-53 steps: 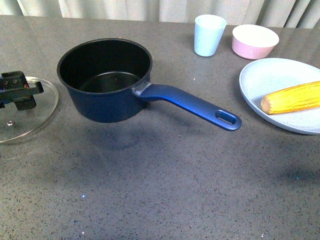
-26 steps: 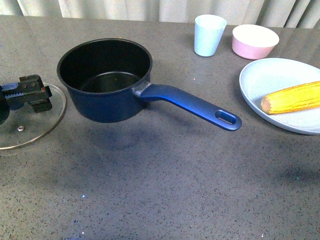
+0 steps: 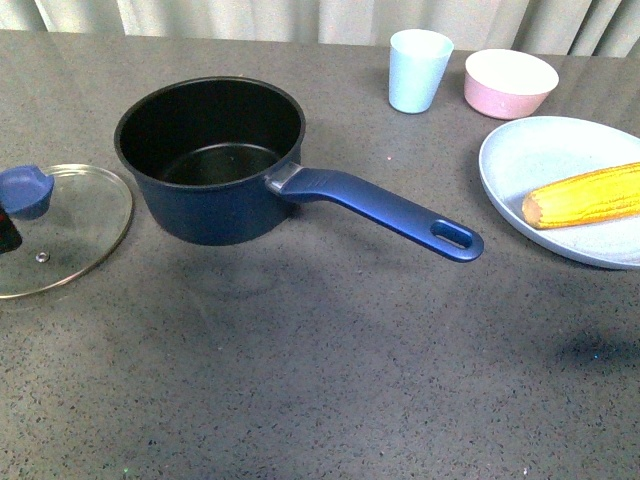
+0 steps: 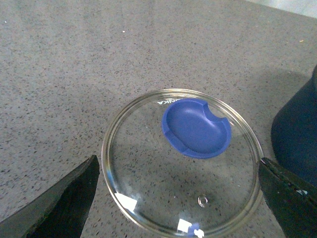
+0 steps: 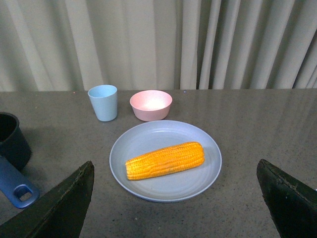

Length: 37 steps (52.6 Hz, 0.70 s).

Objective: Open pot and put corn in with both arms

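The pot (image 3: 210, 160) stood uncovered on the table (image 3: 330, 380), its black inside bare and its handle (image 3: 385, 210) pointing toward the corn's side. The corn (image 5: 165, 159) lay on a plate (image 5: 148, 136), well apart from the pot and not yet touched.

From my station I saw the right gripper (image 5: 176, 162) hanging with its jaws wide apart and nothing in them. The cob sat ahead of the jaws and centred in the gap between them. A cup (image 5: 103, 102) and a bowl (image 5: 151, 105) stood beyond the plate, farther from the jaws.

The left gripper (image 4: 178, 163) hovered with its jaws spread, clear of the lid (image 4: 143, 163). The lid lay flat beneath the jaws with its knob (image 4: 196, 127) up, just beside the pot wall.

I judged the opening done and the corn pickup the step in hand. The cob lay nearly along the line between the two right fingers, so I reckoned the wrist should turn first, letting the jaws close across its girth at mid-length. I would come down straight and grip gently, since the round cob could roll on the smooth plate. I would then lift it high enough to clear the pot's rim.
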Motion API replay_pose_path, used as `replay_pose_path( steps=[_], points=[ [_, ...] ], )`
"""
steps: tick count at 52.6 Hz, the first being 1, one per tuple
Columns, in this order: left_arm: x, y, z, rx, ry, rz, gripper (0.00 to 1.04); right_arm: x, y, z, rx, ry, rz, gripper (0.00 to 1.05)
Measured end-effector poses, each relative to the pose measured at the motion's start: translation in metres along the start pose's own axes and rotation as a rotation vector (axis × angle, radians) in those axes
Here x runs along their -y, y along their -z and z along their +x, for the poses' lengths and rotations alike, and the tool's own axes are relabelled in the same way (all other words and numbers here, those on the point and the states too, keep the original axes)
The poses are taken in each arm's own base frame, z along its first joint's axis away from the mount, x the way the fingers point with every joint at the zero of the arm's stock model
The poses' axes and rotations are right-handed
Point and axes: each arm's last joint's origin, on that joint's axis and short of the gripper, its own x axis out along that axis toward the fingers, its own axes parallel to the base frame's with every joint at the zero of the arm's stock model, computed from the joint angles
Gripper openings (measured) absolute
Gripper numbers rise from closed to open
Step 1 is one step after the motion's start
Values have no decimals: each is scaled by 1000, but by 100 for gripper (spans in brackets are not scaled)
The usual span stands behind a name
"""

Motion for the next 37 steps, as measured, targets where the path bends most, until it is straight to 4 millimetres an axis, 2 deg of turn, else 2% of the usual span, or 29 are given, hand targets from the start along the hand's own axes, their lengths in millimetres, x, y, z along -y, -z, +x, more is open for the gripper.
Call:
replay_pose_path(
  steps=[5, 10, 14, 22, 31, 37],
  points=[
    [-5, -16, -27, 39, 31, 1, 95, 0, 0, 0, 0, 0, 0, 96],
    [-15, -31, -45, 204, 199, 50, 82, 0, 0, 0, 0, 0, 0, 96],
    [-20, -42, -60, 314, 251, 106, 67, 0, 0, 0, 0, 1, 0, 96],
    [-24, -40, -76, 318, 252, 150, 43, 0, 0, 0, 0, 0, 0, 96],
    [-28, -42, -95, 303, 251, 166, 2, 0, 0, 0, 0, 0, 0, 96],
    [-30, -46, -107, 329, 252, 166, 2, 0, 0, 0, 0, 0, 0, 96]
  ],
)
